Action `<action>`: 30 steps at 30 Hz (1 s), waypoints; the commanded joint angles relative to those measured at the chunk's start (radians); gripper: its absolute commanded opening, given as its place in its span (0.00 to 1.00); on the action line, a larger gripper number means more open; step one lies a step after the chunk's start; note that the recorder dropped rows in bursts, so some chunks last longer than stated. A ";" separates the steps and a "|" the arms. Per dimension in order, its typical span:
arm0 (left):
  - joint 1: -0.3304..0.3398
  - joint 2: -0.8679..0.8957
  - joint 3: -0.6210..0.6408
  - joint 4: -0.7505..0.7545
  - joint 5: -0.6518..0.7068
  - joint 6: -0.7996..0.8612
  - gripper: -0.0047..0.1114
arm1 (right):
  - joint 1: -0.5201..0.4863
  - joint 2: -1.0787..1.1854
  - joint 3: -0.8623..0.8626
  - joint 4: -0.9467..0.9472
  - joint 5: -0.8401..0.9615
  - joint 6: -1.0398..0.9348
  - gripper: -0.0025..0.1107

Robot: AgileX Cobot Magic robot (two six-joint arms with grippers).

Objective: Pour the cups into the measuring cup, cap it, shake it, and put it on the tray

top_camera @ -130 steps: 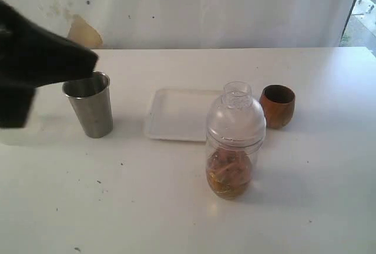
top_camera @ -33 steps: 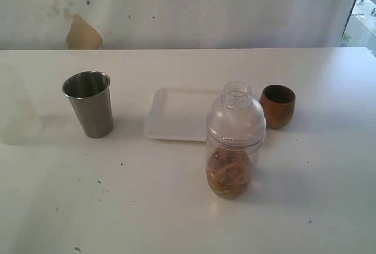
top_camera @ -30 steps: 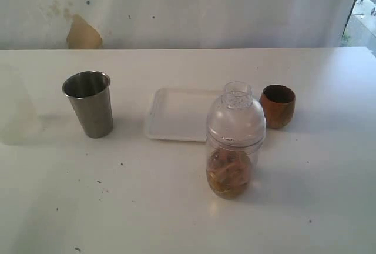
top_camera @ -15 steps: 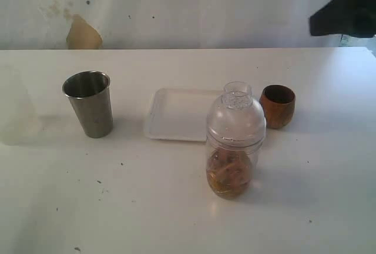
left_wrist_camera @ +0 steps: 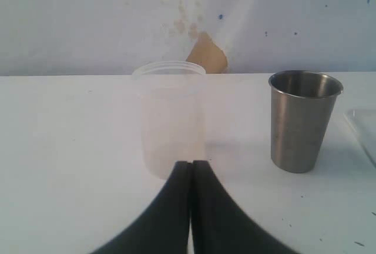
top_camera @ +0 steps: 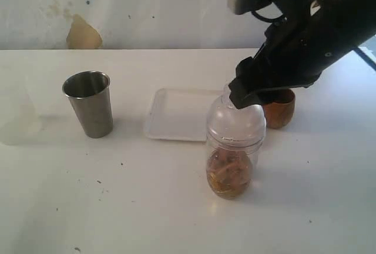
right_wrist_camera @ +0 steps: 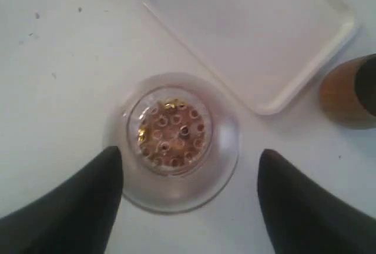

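The clear measuring cup (top_camera: 231,163) stands mid-table with a domed strainer lid on it and brown contents in the bottom. My right gripper (top_camera: 245,96) hangs directly over that lid, open. In the right wrist view the right gripper (right_wrist_camera: 189,153) has a finger either side of the measuring cup (right_wrist_camera: 200,174), neither touching it. The steel tumbler (top_camera: 89,104) stands upright at the left. The wooden cup (top_camera: 281,112) sits right of the white tray (top_camera: 176,116), partly behind my arm. My left gripper (left_wrist_camera: 191,163) is shut on nothing, out of the exterior view, near the tumbler (left_wrist_camera: 302,122).
A faint translucent cup (left_wrist_camera: 170,119) stands just beyond the left fingertips, at the table's far left (top_camera: 14,116). A wall with a brown patch (top_camera: 82,33) runs behind the table. The tray (right_wrist_camera: 252,36) and wooden cup (right_wrist_camera: 352,89) lie beyond the measuring cup in the right wrist view.
My right arm came in from the upper right and now hovers over the measuring cup's lid with its jaws opened. The vessels and the tray have not moved.
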State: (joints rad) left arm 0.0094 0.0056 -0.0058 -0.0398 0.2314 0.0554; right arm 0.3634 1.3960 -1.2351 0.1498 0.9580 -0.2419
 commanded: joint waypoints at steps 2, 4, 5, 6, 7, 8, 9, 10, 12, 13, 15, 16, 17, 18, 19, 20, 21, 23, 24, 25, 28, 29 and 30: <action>0.005 -0.006 0.006 0.001 0.001 -0.001 0.04 | 0.045 0.014 -0.040 -0.059 -0.038 0.075 0.58; 0.005 -0.006 0.006 0.001 0.001 -0.001 0.04 | 0.055 0.014 -0.051 -0.051 -0.041 0.075 0.58; 0.005 -0.006 0.006 0.001 0.001 -0.001 0.04 | 0.056 0.014 -0.058 -0.053 -0.039 0.075 0.58; 0.005 -0.006 0.006 0.001 0.001 -0.001 0.04 | 0.060 0.014 -0.060 -0.053 -0.039 0.089 0.58; 0.005 -0.006 0.006 0.001 0.001 -0.001 0.04 | 0.060 0.014 -0.060 -0.053 -0.037 0.099 0.58; 0.005 -0.006 0.006 0.001 0.001 -0.001 0.04 | 0.060 0.022 -0.060 -0.053 -0.037 0.114 0.58; 0.005 -0.006 0.006 0.001 0.001 -0.001 0.04 | 0.060 0.029 -0.060 -0.053 -0.037 0.116 0.58; 0.005 -0.006 0.006 0.001 0.001 -0.001 0.04 | 0.060 0.038 -0.060 -0.053 -0.037 0.116 0.58; 0.005 -0.006 0.006 0.001 0.001 -0.001 0.04 | 0.060 0.062 -0.060 -0.053 -0.024 0.116 0.57; 0.005 -0.006 0.006 0.001 0.001 -0.001 0.04 | 0.063 0.072 -0.060 -0.053 -0.018 0.116 0.57; 0.005 -0.006 0.006 0.001 0.001 -0.001 0.04 | 0.067 0.083 -0.060 -0.055 -0.005 0.116 0.54; 0.005 -0.006 0.006 0.001 0.001 -0.001 0.04 | 0.067 0.085 -0.060 -0.055 0.000 0.116 0.53; 0.005 -0.006 0.006 0.001 0.001 -0.001 0.04 | 0.067 0.085 -0.060 -0.055 0.002 0.116 0.51; 0.005 -0.006 0.006 0.001 0.001 -0.001 0.04 | 0.067 0.085 -0.060 -0.055 0.002 0.116 0.50; 0.005 -0.006 0.006 0.001 0.001 -0.001 0.04 | 0.067 0.085 -0.060 -0.055 0.002 0.116 0.49; 0.005 -0.006 0.006 0.001 0.001 -0.001 0.04 | 0.067 0.085 -0.060 -0.055 0.002 0.116 0.48; 0.005 -0.006 0.006 0.001 0.001 -0.001 0.04 | 0.067 0.085 -0.060 -0.055 0.002 0.116 0.47; 0.005 -0.006 0.006 0.001 0.001 -0.001 0.04 | 0.067 0.085 -0.060 -0.053 -0.001 0.119 0.43; 0.005 -0.006 0.006 0.001 0.001 -0.001 0.04 | 0.067 0.085 -0.060 -0.053 -0.001 0.123 0.40; 0.005 -0.006 0.006 0.001 0.001 -0.001 0.04 | 0.067 0.085 -0.060 -0.053 -0.001 0.134 0.36; 0.005 -0.006 0.006 0.001 0.001 -0.001 0.04 | 0.067 0.085 -0.060 -0.053 0.007 0.139 0.25; 0.005 -0.006 0.006 0.001 0.001 -0.001 0.04 | 0.067 0.085 -0.060 -0.053 0.007 0.139 0.21; 0.005 -0.006 0.006 0.001 0.001 -0.001 0.04 | 0.067 0.085 -0.060 -0.053 0.007 0.139 0.18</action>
State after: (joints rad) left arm 0.0094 0.0056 -0.0058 -0.0398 0.2314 0.0554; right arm 0.4288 1.4820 -1.2920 0.0965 0.9563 -0.1131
